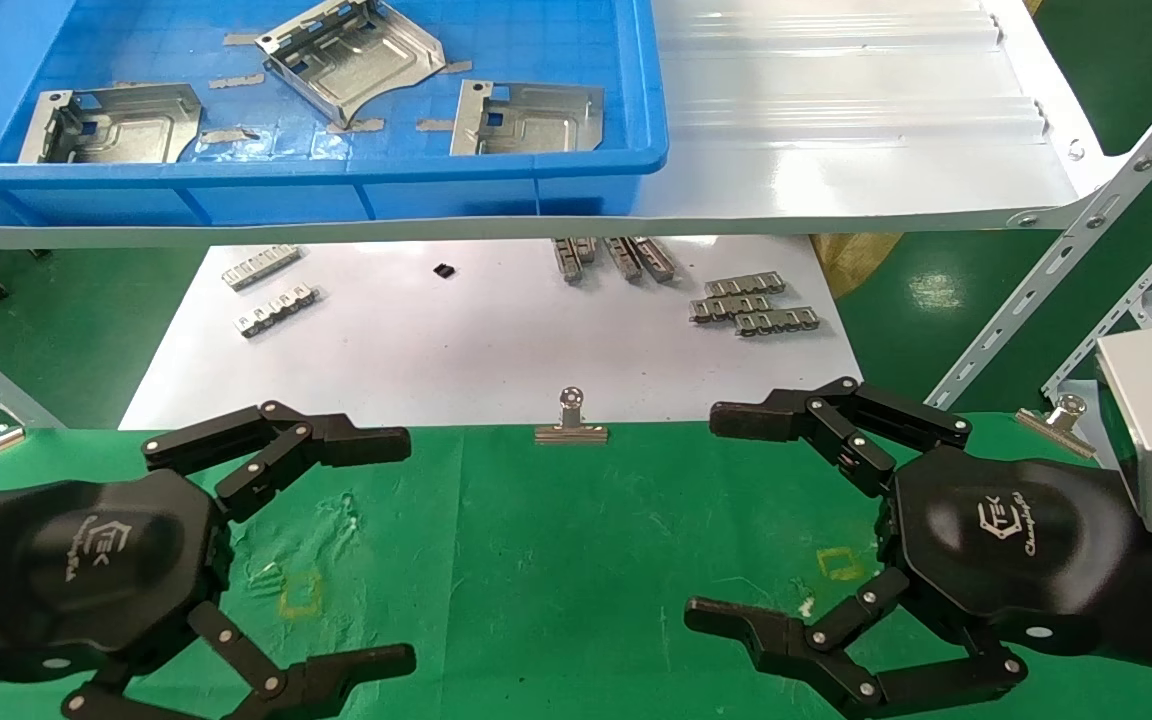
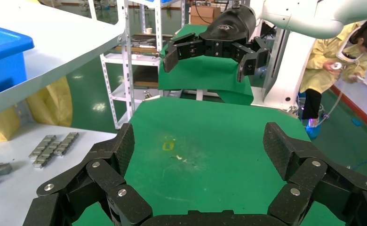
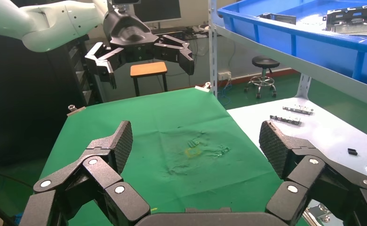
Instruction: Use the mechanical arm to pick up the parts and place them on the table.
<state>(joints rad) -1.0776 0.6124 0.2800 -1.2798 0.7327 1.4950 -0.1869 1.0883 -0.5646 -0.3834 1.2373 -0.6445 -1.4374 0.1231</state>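
Note:
Three silver sheet-metal parts [image 1: 116, 125] [image 1: 351, 55] [image 1: 531, 118] lie in a blue bin [image 1: 336, 165] on the shelf, well beyond both hands. My left gripper [image 1: 406, 550] hovers open over the left side of the green table [image 1: 556, 560], with nothing between its fingers. My right gripper [image 1: 704, 515] hovers open over the right side, also holding nothing. In the left wrist view, my left gripper [image 2: 198, 150] frames bare cloth with a yellow square. The right wrist view shows my right gripper [image 3: 195, 146] over wrinkled cloth, and parts [image 3: 351, 19] in the bin.
A white sheet [image 1: 476, 350] behind the table carries small ridged metal strips [image 1: 751, 305] [image 1: 261, 267]. Binder clips [image 1: 570, 420] hold the cloth's far edge. The glossy white shelf [image 1: 836, 150] overhangs the sheet, with slotted braces [image 1: 1066, 270] at the right. A person in yellow [image 2: 332, 61] stands beyond the table.

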